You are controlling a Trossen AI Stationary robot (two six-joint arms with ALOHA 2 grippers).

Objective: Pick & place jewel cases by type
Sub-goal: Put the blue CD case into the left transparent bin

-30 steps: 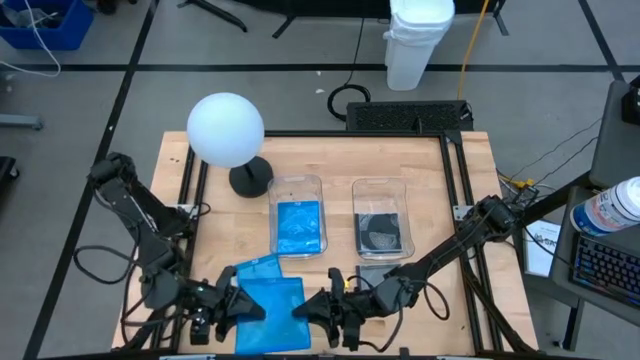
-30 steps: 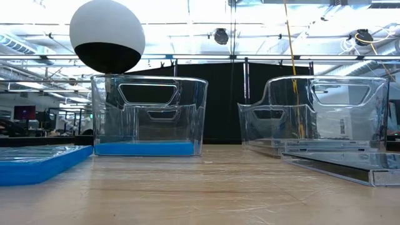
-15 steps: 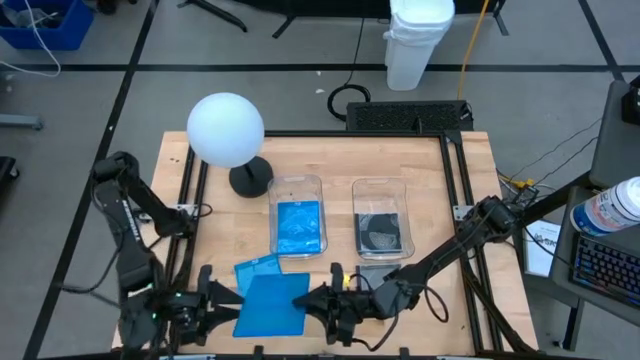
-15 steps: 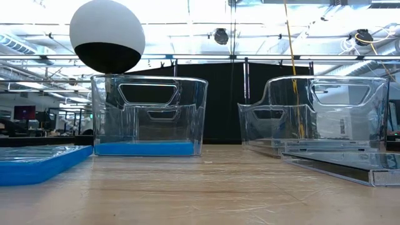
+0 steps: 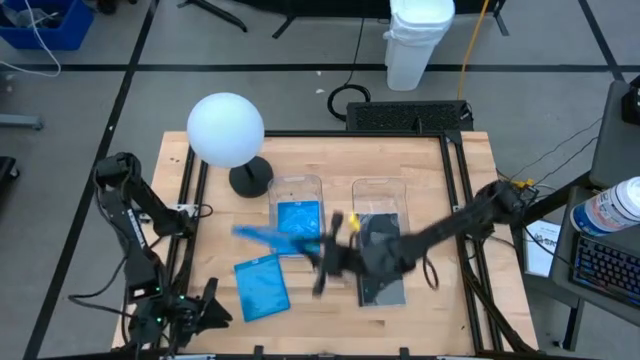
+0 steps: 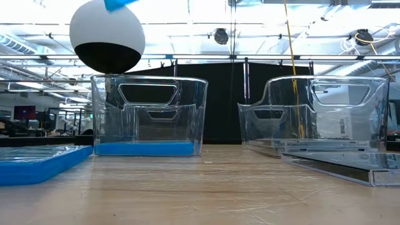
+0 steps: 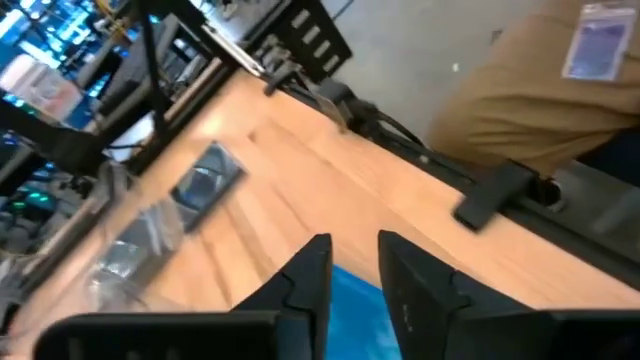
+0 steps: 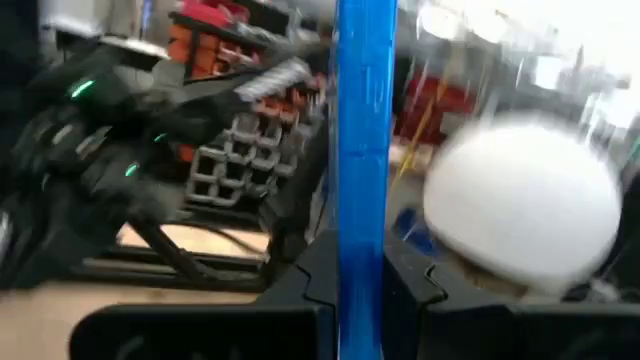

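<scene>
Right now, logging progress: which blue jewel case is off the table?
The blue jewel case gripped by the right end effector, airborne beside the blue-filled bin; the others lie flat.

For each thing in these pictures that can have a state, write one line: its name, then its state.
Right gripper: shut on the lifted blue jewel case.
Lifted blue jewel case: in the air by the left bin, clamped edge-on.
Left gripper: at the table's near left corner, holding nothing.
Blue jewel case on table: lying flat.
Left bin: holds blue cases.
Right bin: holds a dark case.
</scene>
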